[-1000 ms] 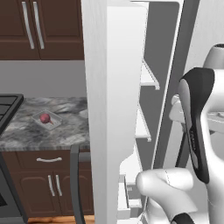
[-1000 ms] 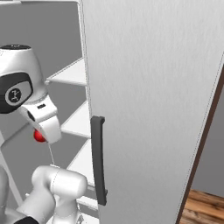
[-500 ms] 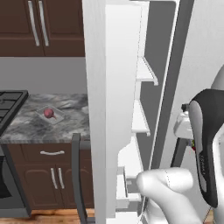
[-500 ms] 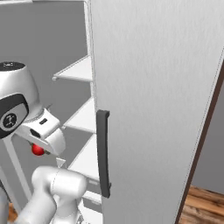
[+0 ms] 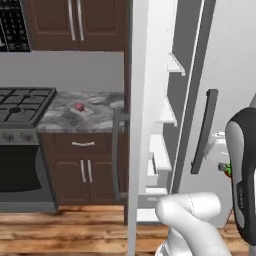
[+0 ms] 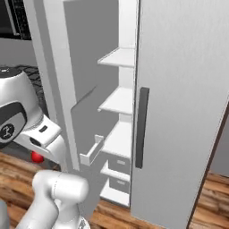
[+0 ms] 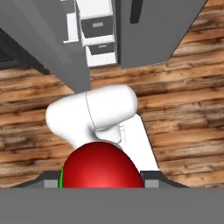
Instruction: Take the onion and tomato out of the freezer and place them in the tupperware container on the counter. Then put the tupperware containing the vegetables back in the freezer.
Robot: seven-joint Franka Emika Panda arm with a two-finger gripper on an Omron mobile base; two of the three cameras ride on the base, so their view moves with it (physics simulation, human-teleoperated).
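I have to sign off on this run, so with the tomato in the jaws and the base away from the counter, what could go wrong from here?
1. The tomato is round and glossy and hangs over the wooden floor; a slip would likely send it rolling away.
2. The tupperware container on the counter already holds the onion; a careless drop might knock it out.
3. The left freezer door stands open beside the arm and could be clipped while it swings towards the counter.
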